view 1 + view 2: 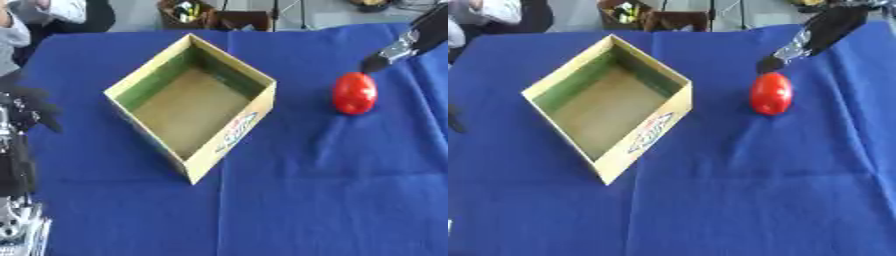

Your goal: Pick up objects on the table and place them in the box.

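Looking down at my blue cloth (306, 200), open cardboard box (229, 137) centre-left of frame, red tomato-like object (771, 93) right of it on the cloth; my right hand (811, 37) upper right, fingertip just above it, fingers' state I cannot tell; left hand (31, 107) at left edge, likewise unclear

Lab-like room, blue-clothed table (306, 200), stands (276, 12) behind

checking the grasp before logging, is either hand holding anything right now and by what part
Nothing is held. The right hand reaches down toward the red object, its fingertip just above it. The left hand sits at the table's left edge, holding nothing.
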You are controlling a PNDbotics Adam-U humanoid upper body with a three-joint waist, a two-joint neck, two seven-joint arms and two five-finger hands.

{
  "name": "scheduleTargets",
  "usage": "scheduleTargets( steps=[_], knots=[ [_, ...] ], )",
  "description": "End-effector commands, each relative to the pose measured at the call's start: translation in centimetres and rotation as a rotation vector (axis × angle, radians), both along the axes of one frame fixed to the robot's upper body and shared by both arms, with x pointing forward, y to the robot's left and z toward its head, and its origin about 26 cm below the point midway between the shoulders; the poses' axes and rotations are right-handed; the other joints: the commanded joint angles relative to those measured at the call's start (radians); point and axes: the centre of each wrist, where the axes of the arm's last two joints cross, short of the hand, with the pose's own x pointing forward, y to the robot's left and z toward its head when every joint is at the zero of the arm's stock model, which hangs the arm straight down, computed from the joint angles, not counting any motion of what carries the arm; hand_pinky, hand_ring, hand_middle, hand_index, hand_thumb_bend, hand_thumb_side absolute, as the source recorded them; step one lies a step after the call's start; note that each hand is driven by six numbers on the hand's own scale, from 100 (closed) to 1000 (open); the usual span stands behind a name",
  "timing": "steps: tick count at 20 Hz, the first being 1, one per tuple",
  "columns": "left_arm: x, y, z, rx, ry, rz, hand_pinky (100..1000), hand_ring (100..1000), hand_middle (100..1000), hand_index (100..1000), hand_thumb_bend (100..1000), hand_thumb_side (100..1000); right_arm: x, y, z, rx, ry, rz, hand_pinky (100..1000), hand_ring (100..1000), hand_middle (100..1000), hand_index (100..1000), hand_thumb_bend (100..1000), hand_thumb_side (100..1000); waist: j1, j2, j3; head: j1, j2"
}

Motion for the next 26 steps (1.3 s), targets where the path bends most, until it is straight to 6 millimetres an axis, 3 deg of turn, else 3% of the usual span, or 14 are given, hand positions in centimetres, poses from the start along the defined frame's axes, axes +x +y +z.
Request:
scheduleTargets(
  steps=[1, 10, 17, 26],
  knots=[
    [-0.2, 0.1, 0.7, 0.018, -0.022, -0.007, 298, 459, 518, 781, 100, 919, 0.3, -0.7, 1.0, -0.033, 0.014, -0.035, 835, 908, 809, 906, 1000, 623, -0.002, -0.016, -0.001, 0.002, -0.010],
    [-0.2, 0.1, 0.7, 0.017, -0.020, -0.009, 297, 459, 518, 781, 100, 919, 0.9, -1.4, 0.0, -0.069, 0.097, -0.127, 834, 923, 796, 905, 1000, 547, -0.003, -0.013, -0.003, 0.005, -0.019],
    [-0.1, 0.0, 0.7, 0.017, -0.020, -0.013, 297, 459, 519, 780, 100, 918, 1.3, -1.4, -1.7, -0.071, 0.123, -0.215, 826, 915, 779, 901, 1000, 554, -0.001, -0.009, -0.003, 0.004, -0.021],
    [-0.1, -0.1, 0.7, 0.017, -0.021, -0.016, 296, 459, 518, 777, 100, 916, 2.0, -1.2, -4.4, -0.063, 0.142, -0.315, 799, 885, 746, 877, 927, 571, -0.001, -0.005, 0.000, 0.005, -0.024]
  ],
)
